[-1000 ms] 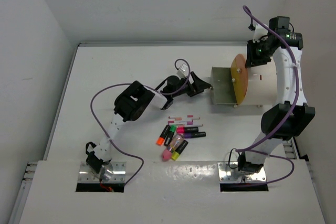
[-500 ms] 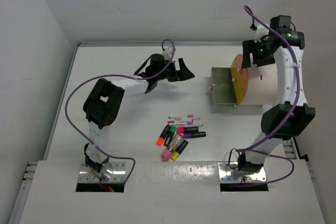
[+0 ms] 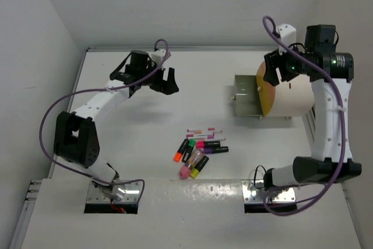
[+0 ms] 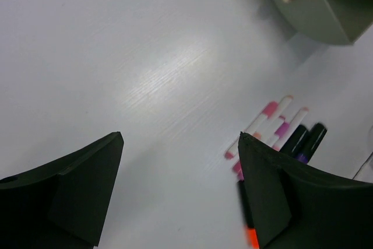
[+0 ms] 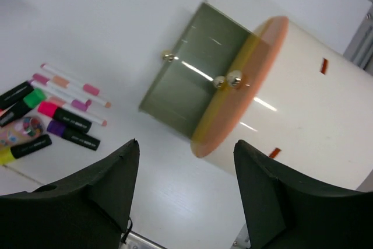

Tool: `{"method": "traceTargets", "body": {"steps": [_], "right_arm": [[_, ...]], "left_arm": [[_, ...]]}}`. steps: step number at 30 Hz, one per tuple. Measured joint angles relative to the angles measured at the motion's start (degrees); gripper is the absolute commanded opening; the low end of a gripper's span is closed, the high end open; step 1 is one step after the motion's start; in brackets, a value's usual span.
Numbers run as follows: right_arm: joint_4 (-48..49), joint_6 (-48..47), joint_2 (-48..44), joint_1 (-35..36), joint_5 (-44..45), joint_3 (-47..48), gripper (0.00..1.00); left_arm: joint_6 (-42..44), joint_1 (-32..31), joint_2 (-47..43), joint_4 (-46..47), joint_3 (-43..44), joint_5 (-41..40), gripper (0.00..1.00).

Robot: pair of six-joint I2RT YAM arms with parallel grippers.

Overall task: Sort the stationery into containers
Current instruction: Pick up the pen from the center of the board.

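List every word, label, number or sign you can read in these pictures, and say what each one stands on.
No text can be read in any view.
cream drum: two small red marks on its side, too small to tell whether they are print.
pink-ended tube: a colourful printed patch, too blurred to read.
highlighters: any print on the barrels is too small to read.

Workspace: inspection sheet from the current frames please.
Surface: white table, no marks seen.
Job's things: highlighters and thin white pens lie loose mid-table; cream drum on its side, grey-green drawer sticking out of its orange face.
Clutter: nothing seen.
Grippers: left gripper open, empty, over bare table; right gripper open, empty, near the orange face.
Cables: purple cables loop off both arms, clear of the pens.
Surroundings: white walls, nothing else seen.
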Motion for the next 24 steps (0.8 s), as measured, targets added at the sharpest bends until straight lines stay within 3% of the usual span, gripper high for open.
{"method": "traceTargets", "body": {"steps": [3,11,15,20,24], "right_arm": [[-0.81,-2.21,-4.09,3.02,-1.73,-2.25,0.64],[-0.94,-1.01,-5.55,3.98,-2.27,-13.20,0.57],[-0.63,-0.37,-8.59,5.27,-2.03,-20.70,0.56],[0.17,-1.25,-14.84,8.55,-2.05,-27.89,0.55],[1.20,-2.58,-18.05,10.08,-1.86,-32.68,0.55]], "left_arm": [[3.91,-0.13,-5.22,-2.23,-4.63,-0.55,0.83],[6.03,-10.75,-16.76,-7.34,-17.53,-7.30,0.74],[3.78,-12.37,-17.40,-10.54,-22.16,-12.37,0.74],[1.75,-22.01,-15.45,-14.29,-22.49,-21.81,0.74],[0.33,-26.95,-11.91,-15.28,-21.86,-24.55,0.74]]}}
